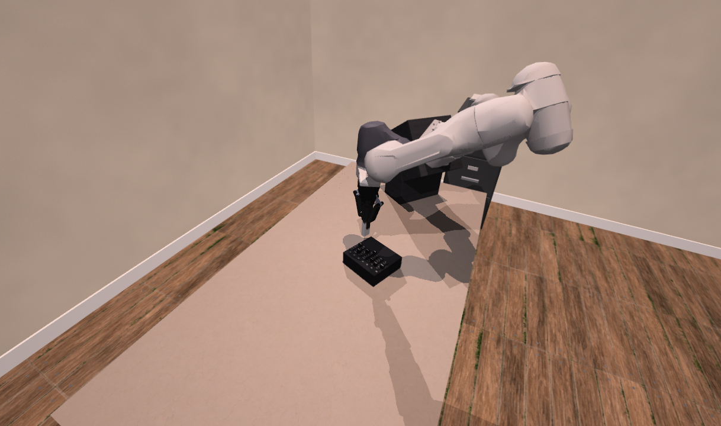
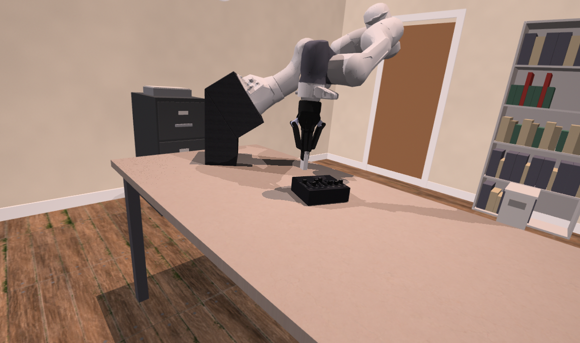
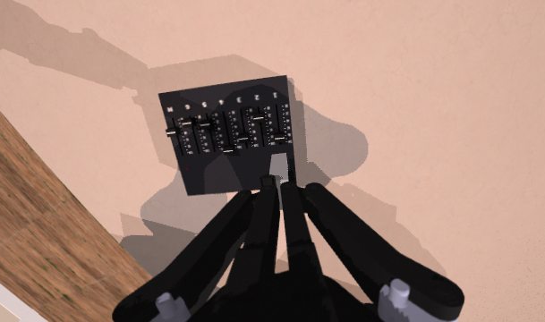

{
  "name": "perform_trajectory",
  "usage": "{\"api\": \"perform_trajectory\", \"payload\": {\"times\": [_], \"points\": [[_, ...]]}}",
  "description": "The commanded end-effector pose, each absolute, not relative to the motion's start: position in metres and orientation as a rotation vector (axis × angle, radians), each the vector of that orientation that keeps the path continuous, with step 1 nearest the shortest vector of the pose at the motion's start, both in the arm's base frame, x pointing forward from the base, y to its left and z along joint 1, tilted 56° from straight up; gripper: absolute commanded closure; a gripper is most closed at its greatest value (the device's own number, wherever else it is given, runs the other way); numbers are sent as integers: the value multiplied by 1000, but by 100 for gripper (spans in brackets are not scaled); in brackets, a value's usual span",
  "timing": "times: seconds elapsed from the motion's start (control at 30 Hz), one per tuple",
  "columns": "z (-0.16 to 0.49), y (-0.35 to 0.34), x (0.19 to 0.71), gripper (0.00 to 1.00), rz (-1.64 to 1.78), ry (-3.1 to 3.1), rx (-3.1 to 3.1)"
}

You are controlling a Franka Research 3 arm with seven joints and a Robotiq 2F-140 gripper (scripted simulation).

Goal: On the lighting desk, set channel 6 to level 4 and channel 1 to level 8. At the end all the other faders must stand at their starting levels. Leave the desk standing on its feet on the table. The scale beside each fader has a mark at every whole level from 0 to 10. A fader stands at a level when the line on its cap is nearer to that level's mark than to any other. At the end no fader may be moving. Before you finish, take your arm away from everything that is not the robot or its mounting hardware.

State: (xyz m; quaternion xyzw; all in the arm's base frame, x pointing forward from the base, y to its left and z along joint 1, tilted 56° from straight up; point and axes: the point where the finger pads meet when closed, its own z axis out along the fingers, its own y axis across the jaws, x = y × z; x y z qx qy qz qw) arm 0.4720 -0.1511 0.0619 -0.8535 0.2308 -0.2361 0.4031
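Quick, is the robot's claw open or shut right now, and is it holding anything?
Gripper: shut, fingers pressed together, holding nothing; it hangs above the lighting desk.

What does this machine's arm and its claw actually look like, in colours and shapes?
The arm is made of chunky, rounded white segments with one dark grey joint near the wrist, rising from an angular black base. The gripper is black, with slim linked bars tapering to pale grey fingertips. No cables or markings show.
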Motion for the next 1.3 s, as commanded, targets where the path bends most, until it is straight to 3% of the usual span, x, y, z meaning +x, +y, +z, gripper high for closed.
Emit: {"api": "perform_trajectory", "payload": {"times": [0.0,0.7,1.27], "points": [[62,-151,470,100,-589,593,-2150],[80,-149,488,100,-359,1016,-1936],[138,-141,538,100,-219,1343,-1652]]}}
